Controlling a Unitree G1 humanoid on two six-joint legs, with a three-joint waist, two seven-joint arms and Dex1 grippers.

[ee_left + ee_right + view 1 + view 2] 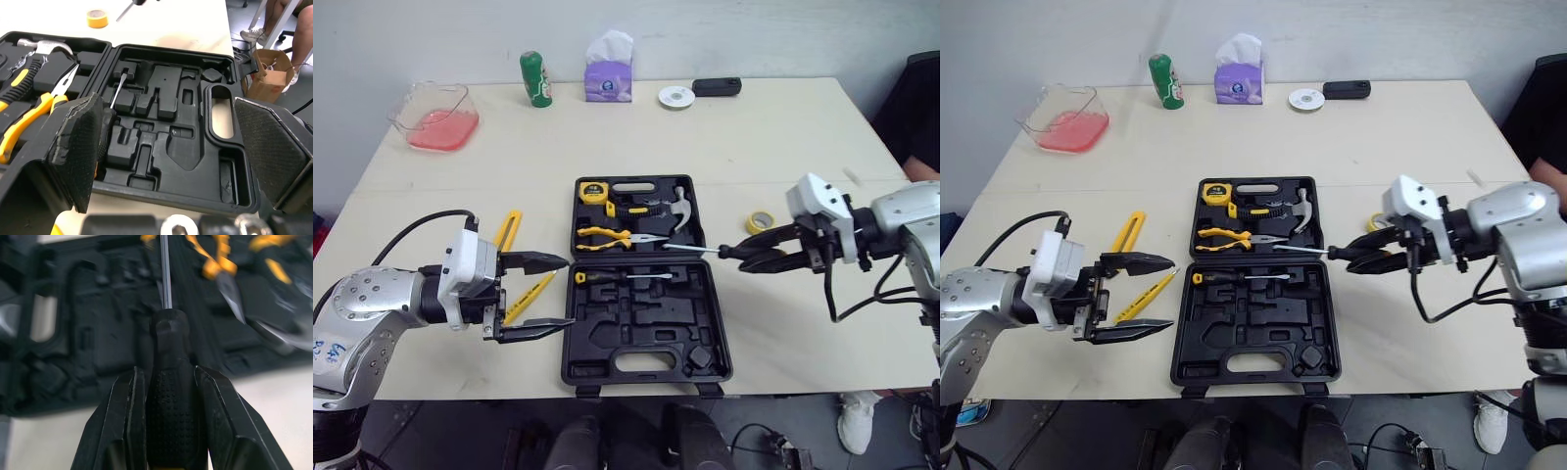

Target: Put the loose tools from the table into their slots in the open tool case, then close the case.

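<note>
Black fingers of the right end effector (744, 257) were clamped on the dark handle of a screwdriver (168, 382). Its thin shaft reached over the right edge of the open tool case (636, 338), held in the air and not yet in any slot. The left end effector (563, 291) hovered with its fingers wide apart, just beside the left edge of the case.

Inside the case lay a tape measure (593, 191), a hammer (680, 211), pliers (607, 235) and a second screwdriver (622, 277), so I judged the work about half done. Two yellow tools (509, 230) on the left and a roll of yellow tape (760, 221) on the right lay loose on the table (754, 137), and the case was not closed.

The nearer yellow tool was partly hidden behind the left fingers, so I could not name it. Which slot was meant for the held screwdriver I also could not tell
</note>
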